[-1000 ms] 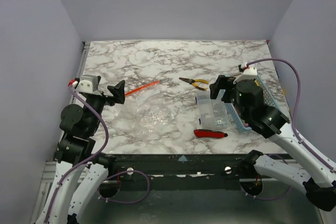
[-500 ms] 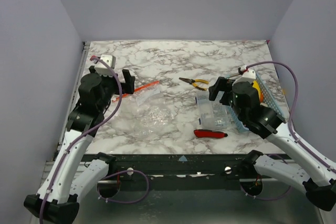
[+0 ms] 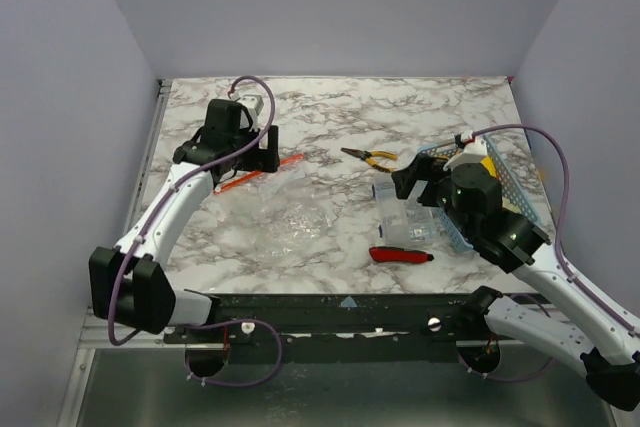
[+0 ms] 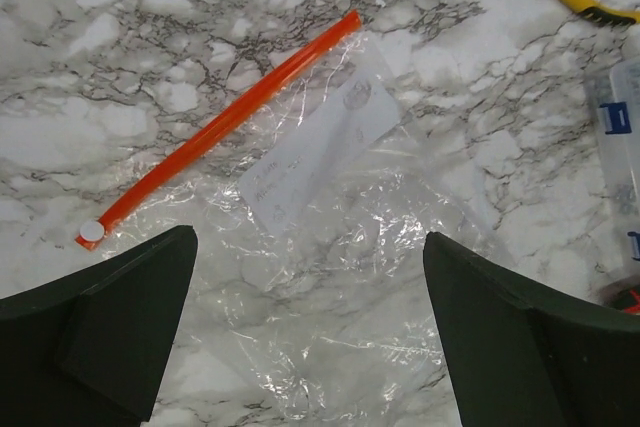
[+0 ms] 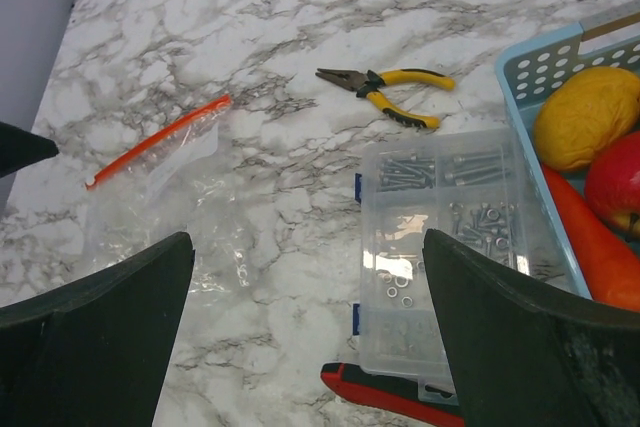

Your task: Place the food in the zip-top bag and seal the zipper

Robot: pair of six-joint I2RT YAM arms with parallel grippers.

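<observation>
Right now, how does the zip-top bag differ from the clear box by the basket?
The zip-top bag is soft and crinkled, lying flat; the clear box is rigid with compartments. The bag looks empty; the box holds screws. The bag has an orange-red zipper edge; the box has blue latches. Both are transparent and rest on the marble table.

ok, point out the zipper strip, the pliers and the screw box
zipper [image 4: 220, 125]: left wrist view, middle of the orange-red strip.
pliers [image 5: 369, 81]: right wrist view, pivot between the jaws and the yellow handles.
screw box [image 5: 405, 332]: right wrist view, bare near part of the clear lid.
</observation>
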